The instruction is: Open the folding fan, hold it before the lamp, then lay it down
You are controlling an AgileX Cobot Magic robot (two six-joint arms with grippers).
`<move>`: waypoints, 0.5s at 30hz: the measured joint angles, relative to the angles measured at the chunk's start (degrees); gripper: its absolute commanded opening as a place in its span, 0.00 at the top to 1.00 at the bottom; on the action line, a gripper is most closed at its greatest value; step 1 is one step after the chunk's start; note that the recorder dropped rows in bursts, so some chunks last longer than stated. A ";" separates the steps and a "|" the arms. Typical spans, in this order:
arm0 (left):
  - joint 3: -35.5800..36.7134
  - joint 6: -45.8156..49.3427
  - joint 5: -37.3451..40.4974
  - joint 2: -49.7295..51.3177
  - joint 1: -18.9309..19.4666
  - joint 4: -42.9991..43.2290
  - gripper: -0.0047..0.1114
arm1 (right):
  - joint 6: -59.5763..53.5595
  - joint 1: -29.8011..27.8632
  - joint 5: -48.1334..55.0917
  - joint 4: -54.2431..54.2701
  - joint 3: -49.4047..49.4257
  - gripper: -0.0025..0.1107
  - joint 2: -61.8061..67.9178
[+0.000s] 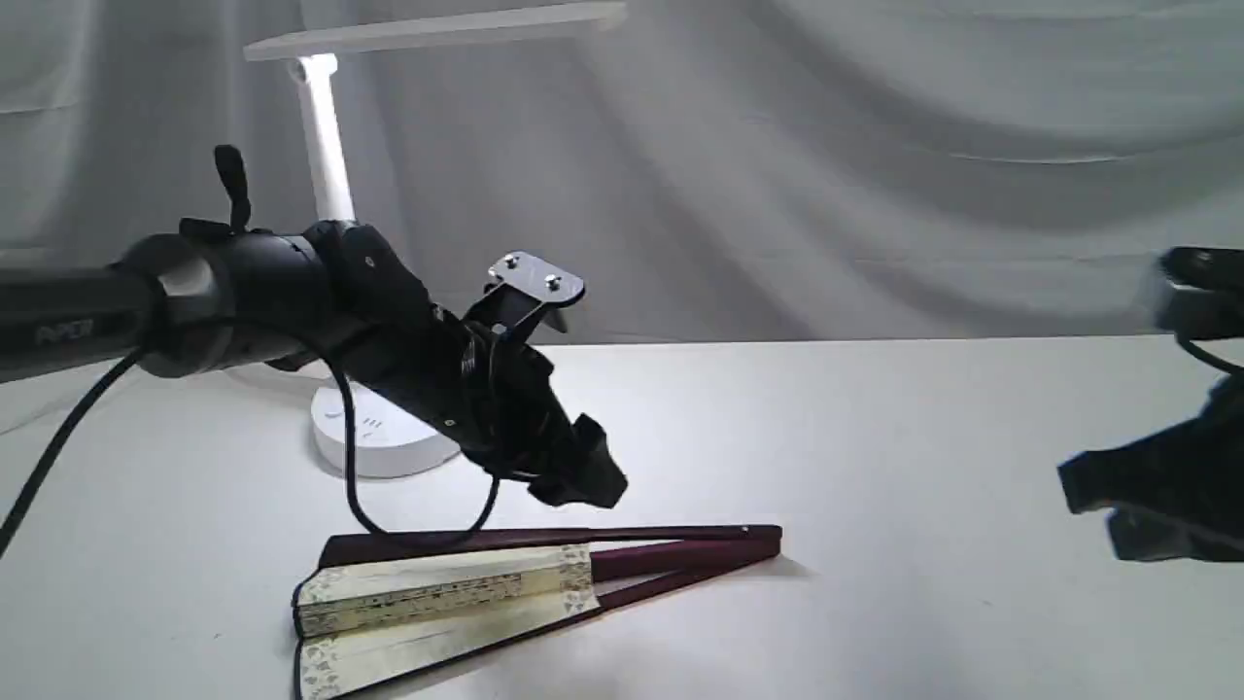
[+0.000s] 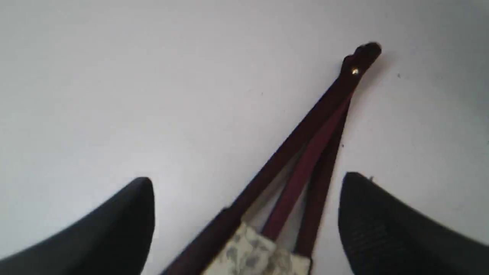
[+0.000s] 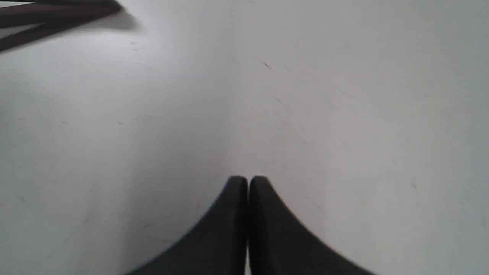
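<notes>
The fan [image 1: 447, 593] lay partly spread on the table [image 1: 875, 437] near its front edge. The left gripper [image 1: 583, 481] hovered just above the ribs, fingers apart, empty. The right gripper [image 3: 248, 181], fingers together, hung by the right edge. The lamp [image 1: 326, 146] stood at the back left.

White table [image 1: 923, 437]; grey draped cloth [image 1: 875, 146] behind.

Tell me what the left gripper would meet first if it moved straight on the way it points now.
Probably the folding fan: its maroon ribs lie straight ahead of the open left gripper, though depth is unclear.
</notes>
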 measured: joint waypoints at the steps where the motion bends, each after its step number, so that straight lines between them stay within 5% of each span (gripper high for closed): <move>1: 0.00 -3.77 1.61 -0.41 0.00 2.77 0.39 | -4.08 0.00 0.57 3.98 -1.27 0.94 1.77; 7: 0.32 -15.43 10.80 -0.79 0.23 9.36 0.39 | -18.86 0.00 5.01 19.85 -8.11 0.73 11.85; 15: 0.30 -26.95 16.33 -1.54 0.23 10.74 0.51 | -21.01 0.13 6.95 21.87 -17.28 0.60 22.43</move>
